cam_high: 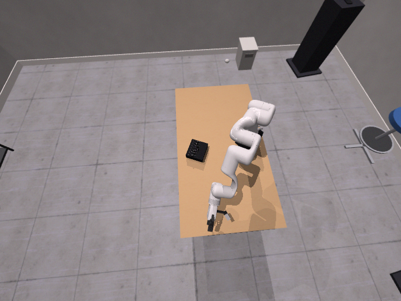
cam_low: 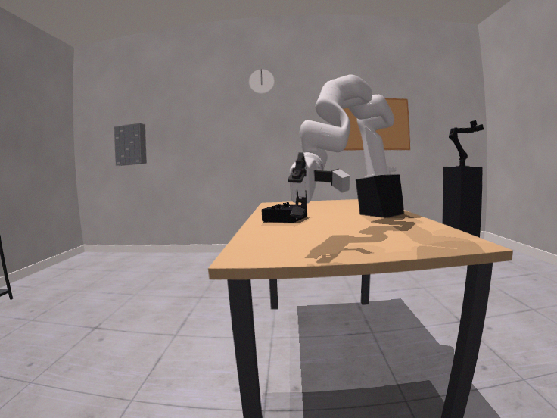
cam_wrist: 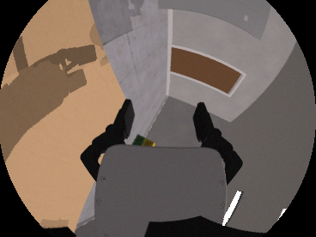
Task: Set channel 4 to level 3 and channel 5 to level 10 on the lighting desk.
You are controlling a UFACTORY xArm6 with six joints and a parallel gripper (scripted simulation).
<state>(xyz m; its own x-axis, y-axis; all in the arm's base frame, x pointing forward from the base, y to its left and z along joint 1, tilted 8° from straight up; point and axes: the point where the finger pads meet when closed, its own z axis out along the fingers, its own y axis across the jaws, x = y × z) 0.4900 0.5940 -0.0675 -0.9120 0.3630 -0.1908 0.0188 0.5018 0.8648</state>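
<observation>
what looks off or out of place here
Nothing stands out. The lighting desk sits flat on the table, and the open gripper hangs near the table's edge, far from the desk.

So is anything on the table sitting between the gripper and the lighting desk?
Nothing visible. In the top view the open gripper hangs over the table's near end, and only bare tabletop separates it from the lighting desk. The arm's own links lie off to the side.

Black lighting desk, upright, flat on tabletop, near edge
</observation>
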